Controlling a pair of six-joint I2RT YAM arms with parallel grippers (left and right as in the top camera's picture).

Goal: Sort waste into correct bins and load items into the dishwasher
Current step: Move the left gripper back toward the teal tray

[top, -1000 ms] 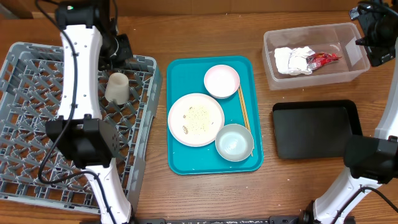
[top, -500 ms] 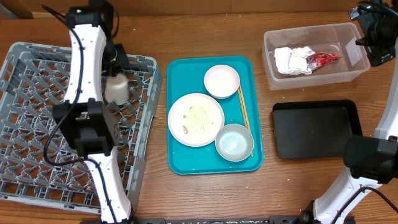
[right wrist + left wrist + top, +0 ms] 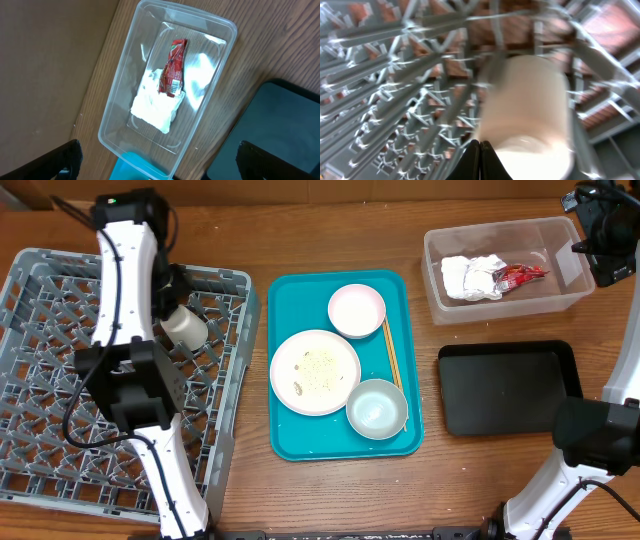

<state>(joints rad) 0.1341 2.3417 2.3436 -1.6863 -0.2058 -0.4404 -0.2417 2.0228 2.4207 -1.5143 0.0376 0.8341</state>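
The small white cup [image 3: 184,326] leans tilted on the grey dishwasher rack [image 3: 40,380]. My left gripper [image 3: 172,300] is just behind it. In the left wrist view its fingers [image 3: 480,150] are pressed together with nothing between them, and the cup [image 3: 527,110] fills the frame right beside them. On the teal tray [image 3: 290,440] lie the plate [image 3: 340,385] with crumbs [image 3: 320,365], the saucer [image 3: 357,310], the bowl [image 3: 377,408] and the chopsticks [image 3: 392,352]. My right gripper [image 3: 172,162] hangs wide open above the clear tub [image 3: 125,95], which holds the napkin [image 3: 152,105] and red wrapper [image 3: 173,67].
The shallow black tray [image 3: 505,390] sits in front of the clear tub [image 3: 500,302] at the right. The left arm's links reach across the rack's right half. The right arm's base stands at the lower right corner.
The left arm has swung a little to the left over the rack, and the cup has gone from standing to leaning. The right arm has not moved.
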